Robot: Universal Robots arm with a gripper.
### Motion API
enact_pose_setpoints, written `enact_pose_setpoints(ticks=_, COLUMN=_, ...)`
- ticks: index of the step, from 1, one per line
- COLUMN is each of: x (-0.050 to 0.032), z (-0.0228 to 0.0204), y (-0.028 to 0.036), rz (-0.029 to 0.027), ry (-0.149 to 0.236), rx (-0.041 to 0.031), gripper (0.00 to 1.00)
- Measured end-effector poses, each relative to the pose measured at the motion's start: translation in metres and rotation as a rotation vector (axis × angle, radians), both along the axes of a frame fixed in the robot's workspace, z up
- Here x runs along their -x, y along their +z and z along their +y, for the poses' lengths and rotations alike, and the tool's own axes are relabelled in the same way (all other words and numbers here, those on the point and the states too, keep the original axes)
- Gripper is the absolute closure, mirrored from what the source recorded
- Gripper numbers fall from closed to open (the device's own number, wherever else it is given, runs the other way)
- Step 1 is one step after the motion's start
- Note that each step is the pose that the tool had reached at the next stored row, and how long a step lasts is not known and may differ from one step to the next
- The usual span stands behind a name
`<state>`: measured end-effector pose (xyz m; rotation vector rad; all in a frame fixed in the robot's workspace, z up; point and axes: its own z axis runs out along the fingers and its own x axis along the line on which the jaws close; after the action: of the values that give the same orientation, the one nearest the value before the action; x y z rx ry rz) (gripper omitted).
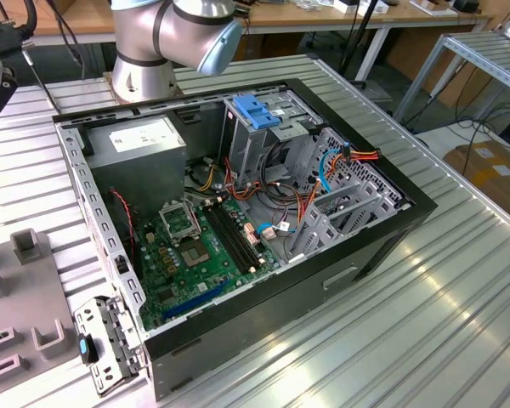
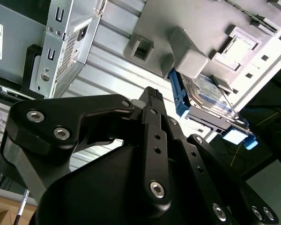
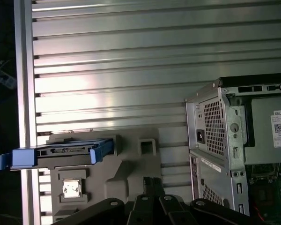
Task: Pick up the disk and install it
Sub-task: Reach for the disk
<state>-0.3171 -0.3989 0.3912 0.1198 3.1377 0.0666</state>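
**Disk (image 2: 208,96) on edge in grey holder (image 2: 192,56)**

Exterior view: open computer case (image 1: 238,212) on tabletop (image 1: 442,306), holder at the exterior view's left.
Second wrist view: end effector (image 2: 152,108) near disk; apart or together, cannot tell.
First wrist view: disk well apart from case.

An open black computer case (image 1: 382,246) lies on its side on the ridged metal tabletop (image 1: 442,323). Inside it, a green motherboard (image 1: 191,255) sits beside a grey power supply (image 1: 140,144) with a white sticker. A silver drive cage (image 1: 268,140) with a blue cap (image 1: 257,110) stands near orange and red cables (image 1: 361,155). At the exterior view's left, a grey moulded holder (image 1: 17,297) rests on the tabletop just beside the case.
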Motion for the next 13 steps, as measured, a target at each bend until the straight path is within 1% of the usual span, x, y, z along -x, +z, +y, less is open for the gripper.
enact_pose_setpoints(ticks=8, x=0.0109, z=0.0, y=-0.0002, rz=0.0011, ry=0.0, rx=0.0, gripper=0.89)
enact_pose_setpoints(ticks=13, x=0.0264, z=0.0, y=-0.0002, rz=0.0012, ry=0.0, rx=0.0, gripper=0.89)
